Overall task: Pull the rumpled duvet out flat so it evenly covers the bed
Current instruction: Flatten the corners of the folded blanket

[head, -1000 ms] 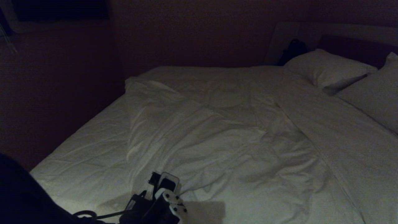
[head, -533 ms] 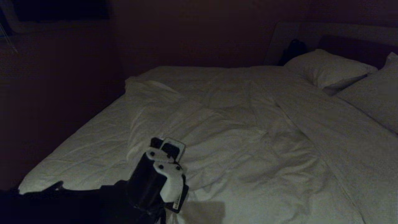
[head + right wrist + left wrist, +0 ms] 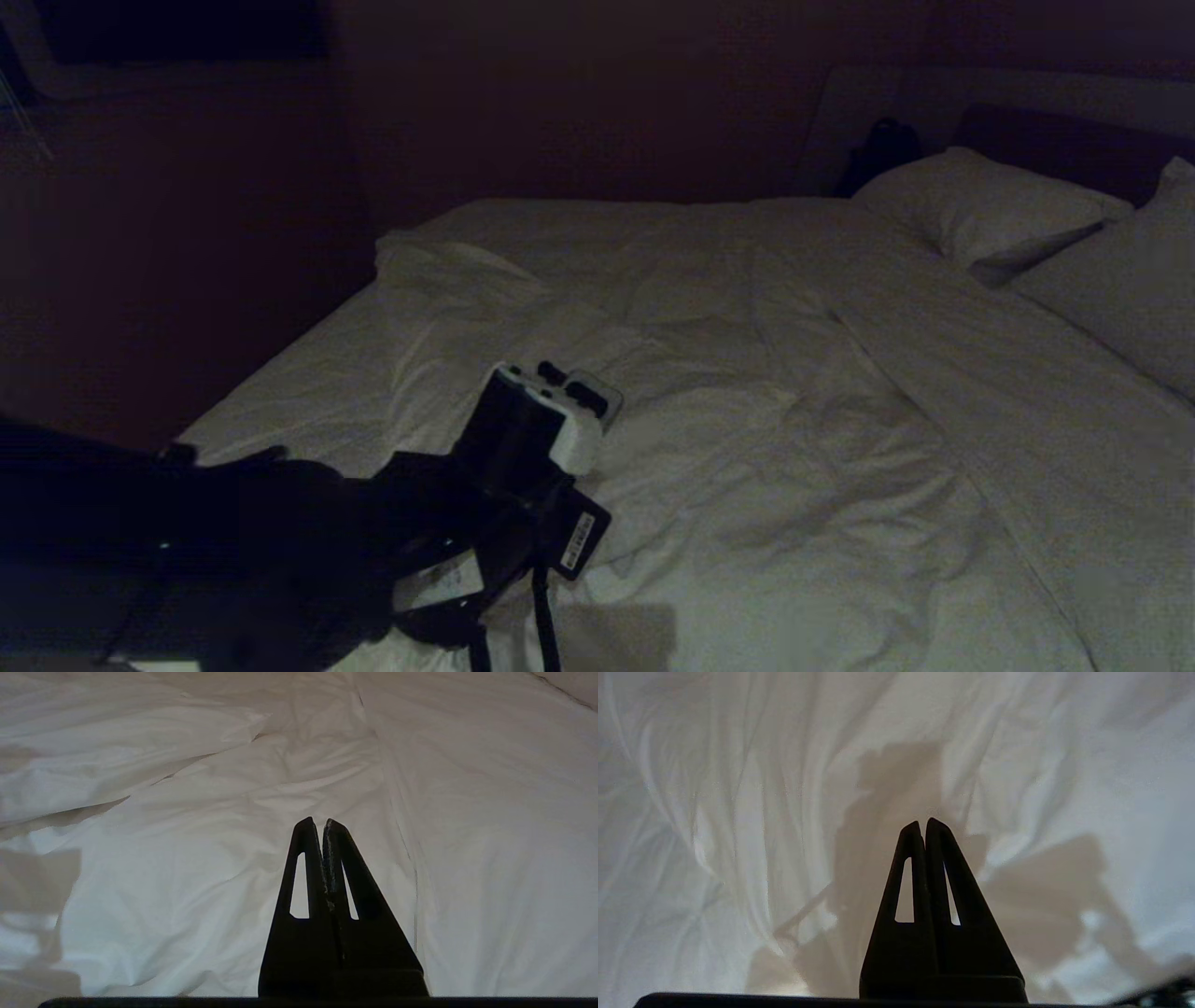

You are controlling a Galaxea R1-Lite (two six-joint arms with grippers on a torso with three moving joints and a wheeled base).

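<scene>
Your left gripper point(image 3: 574, 387) hangs over the near-left part of the duvet point(image 3: 728, 439), and in the left wrist view its jaws are pressed together with no cloth between them, the tips point(image 3: 923, 826) above creased white fabric rather than in it. Your right gripper point(image 3: 317, 823) is likewise pressed shut on nothing and looks across the duvet from the near side; it does not show in the head view.

The duvet lies bunched toward the middle and right of the bed point(image 3: 280, 401), its long left edge running from the near end up to a folded corner at the far left. To the left of that edge a strip of quilted mattress lies bare. So the cloth you need sits directly under and slightly left of the left jaws, and the pull should probably go leftward, across the bed. The left arm is clearly the nearer one.

Compared with a second ago, the left gripper has travelled from the bed's near edge up and inward over the duvet, and its jaws, shut then, are still shut. The folds look unchanged.
</scene>
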